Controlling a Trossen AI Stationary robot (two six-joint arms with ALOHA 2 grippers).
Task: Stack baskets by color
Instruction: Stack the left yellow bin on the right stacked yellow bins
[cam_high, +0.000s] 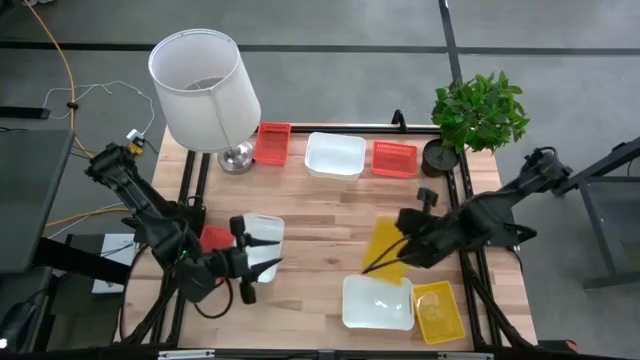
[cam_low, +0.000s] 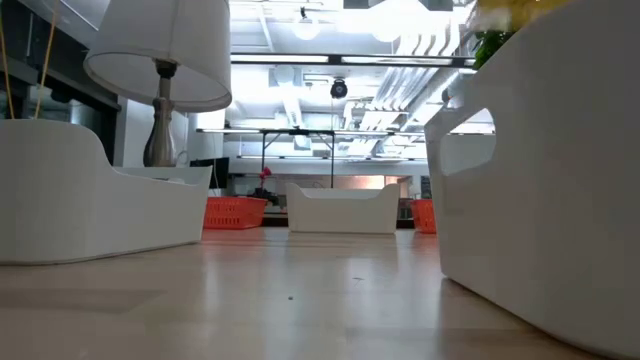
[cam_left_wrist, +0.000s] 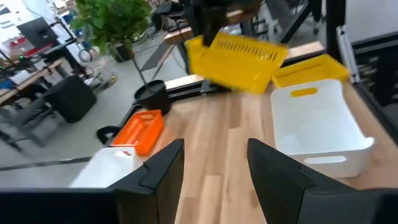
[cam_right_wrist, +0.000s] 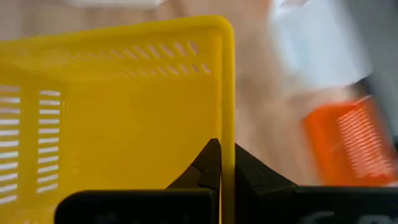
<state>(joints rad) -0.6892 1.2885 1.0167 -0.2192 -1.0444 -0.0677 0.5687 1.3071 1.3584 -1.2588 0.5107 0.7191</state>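
A: High view — where's the right tool (cam_high: 408, 243)?

B: Above the tabletop (cam_high: 330, 215), clamped on a lifted, tilted yellow basket (cam_high: 387, 249). Just beside it lie a white basket (cam_high: 377, 302) and a second yellow basket (cam_high: 438, 312). The left tool (cam_high: 262, 251) stands at another white basket (cam_high: 262, 232), a red basket (cam_high: 216, 238) just behind it.

A: Low view?

B: White basket walls close up; a lamp (cam_low: 160, 70) behind.

A: Left wrist view?

B: The left tool's fingers (cam_left_wrist: 163, 167) are spread with nothing between them; the yellow basket hangs ahead.

A: Right wrist view?

B: Jaws pinch the yellow basket's rim (cam_right_wrist: 227, 93).
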